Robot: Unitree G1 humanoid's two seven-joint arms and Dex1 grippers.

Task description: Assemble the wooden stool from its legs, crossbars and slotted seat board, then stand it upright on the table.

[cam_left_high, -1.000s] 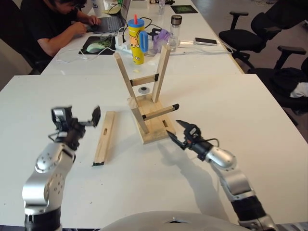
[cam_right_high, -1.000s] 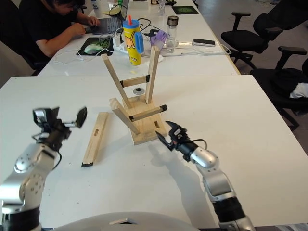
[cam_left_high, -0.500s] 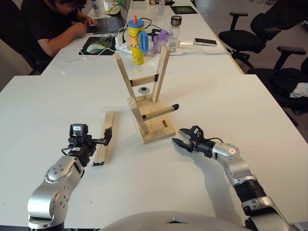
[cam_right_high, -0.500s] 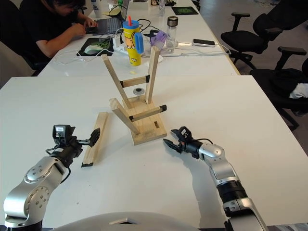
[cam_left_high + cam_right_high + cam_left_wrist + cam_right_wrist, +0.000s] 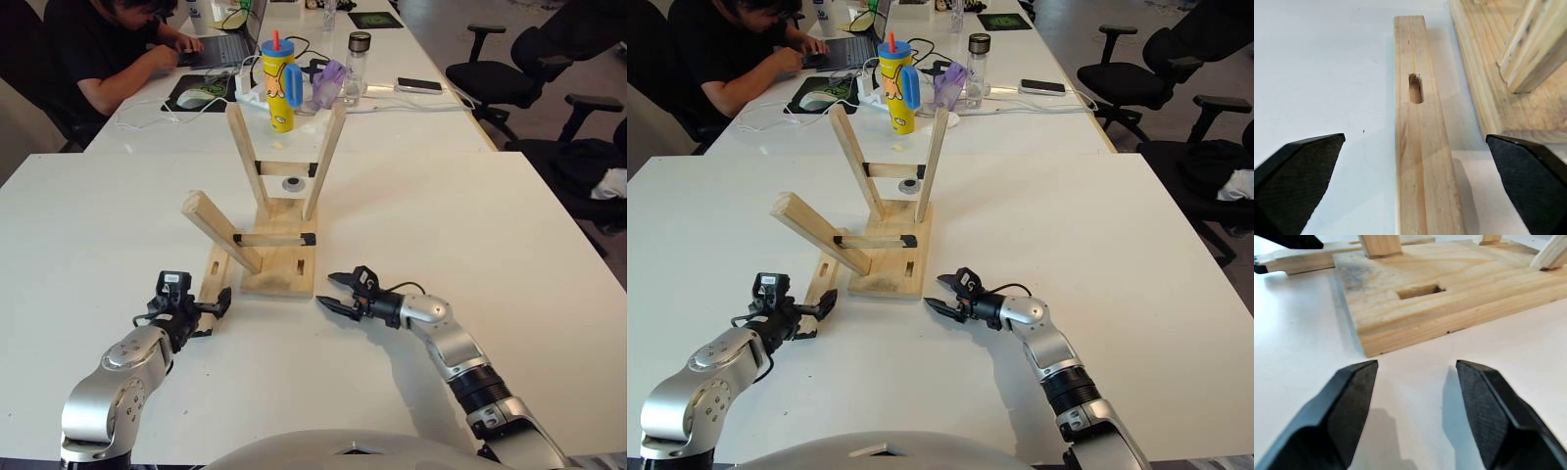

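Seat board [image 5: 279, 276] inverted on counter [image 5: 509, 245]; 3 legs [image 5: 247, 152], 2 crossbars [image 5: 274, 239] fitted. Remaining: loose leg [image 5: 1420, 147], then flip upright. My left tool [image 5: 208, 311], right tool [image 5: 329, 292]: both released.

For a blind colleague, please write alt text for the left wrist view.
A loose wooden leg with one slot lies on the white table, between the two fingers of the open left gripper. The seat board edge is beside it.

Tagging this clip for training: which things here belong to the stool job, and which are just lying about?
Job: part-built stool; loose leg.
Lying about: yellow cup; bottle; phone.
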